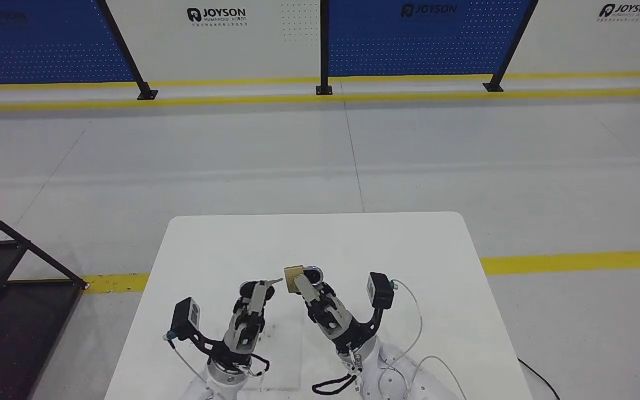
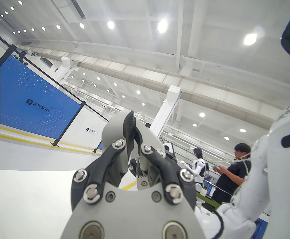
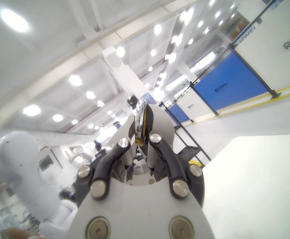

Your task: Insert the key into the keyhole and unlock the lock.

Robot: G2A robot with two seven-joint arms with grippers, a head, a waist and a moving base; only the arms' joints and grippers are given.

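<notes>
right tool [image 3: 142,123] clamps the lock [image 1: 294,277] mid-frame, left tool [image 2: 132,129] pinches the key [image 1: 274,283]; i'd square the tip up before pushing.

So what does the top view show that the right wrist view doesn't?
Top view: the left hand, holding what looks like a thin key toward the lock. Right wrist view: the lock's shiny shackle, edge-on between the fingers, plus ceiling lights. Both: the right hand pinching the brass lock over the white table.
</notes>
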